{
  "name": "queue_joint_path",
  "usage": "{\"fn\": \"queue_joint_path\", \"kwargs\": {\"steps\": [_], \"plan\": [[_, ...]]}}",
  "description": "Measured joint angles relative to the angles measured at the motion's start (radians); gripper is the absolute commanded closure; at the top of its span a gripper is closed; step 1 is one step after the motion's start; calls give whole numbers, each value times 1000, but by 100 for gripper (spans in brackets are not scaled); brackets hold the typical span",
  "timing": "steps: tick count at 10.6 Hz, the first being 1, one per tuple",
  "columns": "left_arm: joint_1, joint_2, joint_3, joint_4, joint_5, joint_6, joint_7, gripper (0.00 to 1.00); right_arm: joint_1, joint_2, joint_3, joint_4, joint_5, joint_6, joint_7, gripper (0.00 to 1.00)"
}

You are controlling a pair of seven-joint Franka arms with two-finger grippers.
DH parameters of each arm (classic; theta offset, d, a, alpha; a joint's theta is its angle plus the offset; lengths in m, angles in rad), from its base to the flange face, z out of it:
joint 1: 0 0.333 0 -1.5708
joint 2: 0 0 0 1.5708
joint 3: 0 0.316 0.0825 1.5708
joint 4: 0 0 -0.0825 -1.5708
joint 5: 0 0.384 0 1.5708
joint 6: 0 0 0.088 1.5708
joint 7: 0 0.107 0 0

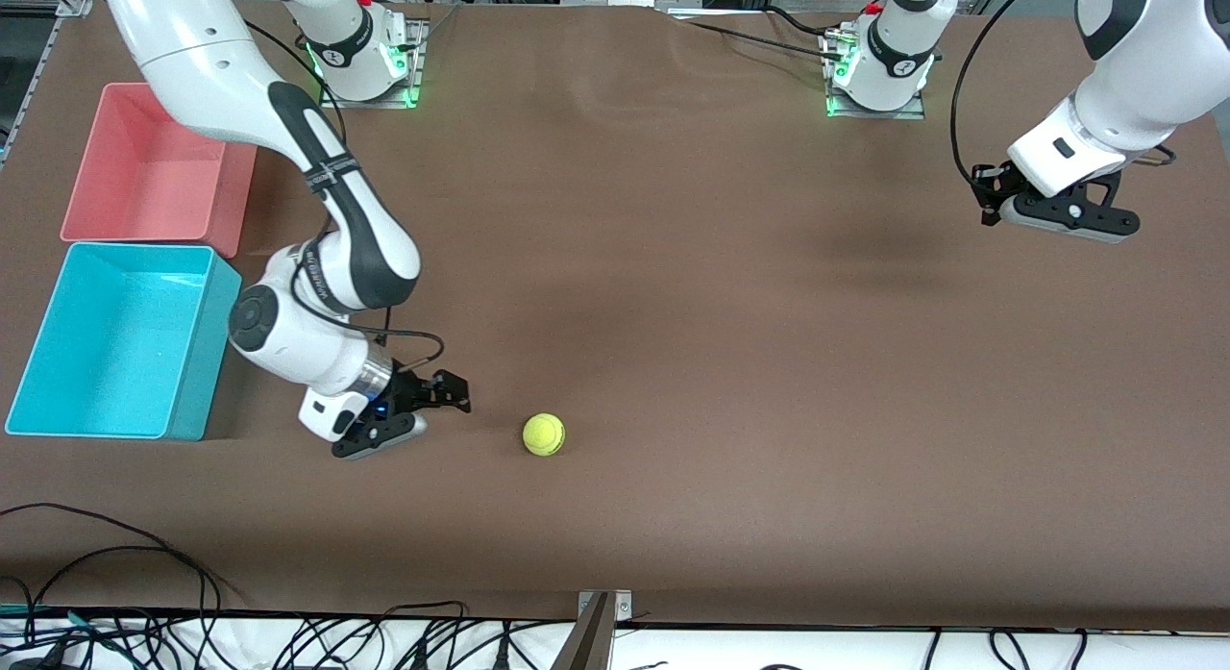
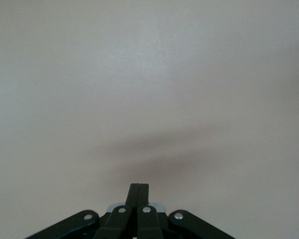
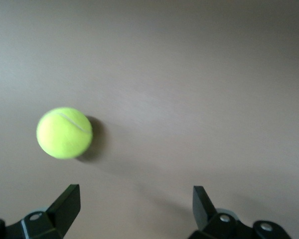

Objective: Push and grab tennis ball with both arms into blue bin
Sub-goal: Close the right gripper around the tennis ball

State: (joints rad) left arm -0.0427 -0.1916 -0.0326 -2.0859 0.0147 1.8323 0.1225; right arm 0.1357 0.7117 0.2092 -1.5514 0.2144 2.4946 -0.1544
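Ball [image 1: 544, 434] sits on the worktop toward its front edge, just beside the wide-open, empty right claw [image 1: 444, 391]. Centre it between the jaws before closing. Left claw [image 2: 138, 191] waits, pinched shut and empty; bin [image 1: 58, 362] unfilled.

you see a fuzzy, felt-like tennis ball [image 1: 544, 434] on a matt brown table [image 1: 730, 382] that looks like smooth board. the blue bin [image 1: 58, 382] and pink bin [image 1: 91, 204] look like smooth plastic with a slight sheen.

No lettering, label or number on anything in these views can be read.
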Motion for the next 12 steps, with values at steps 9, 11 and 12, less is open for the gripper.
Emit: {"fn": "queue_joint_path", "kwargs": {"steps": [9, 11, 12], "plan": [[11, 3, 9, 156, 0, -165, -52, 62, 172, 117, 28, 141, 0, 129, 280, 0], [12, 3, 9, 182, 0, -183, -55, 41, 175, 146, 27, 168, 0, 137, 279, 0], [12, 3, 9, 190, 0, -189, -56, 37, 179, 163, 28, 181, -5, 154, 278, 0]]}}
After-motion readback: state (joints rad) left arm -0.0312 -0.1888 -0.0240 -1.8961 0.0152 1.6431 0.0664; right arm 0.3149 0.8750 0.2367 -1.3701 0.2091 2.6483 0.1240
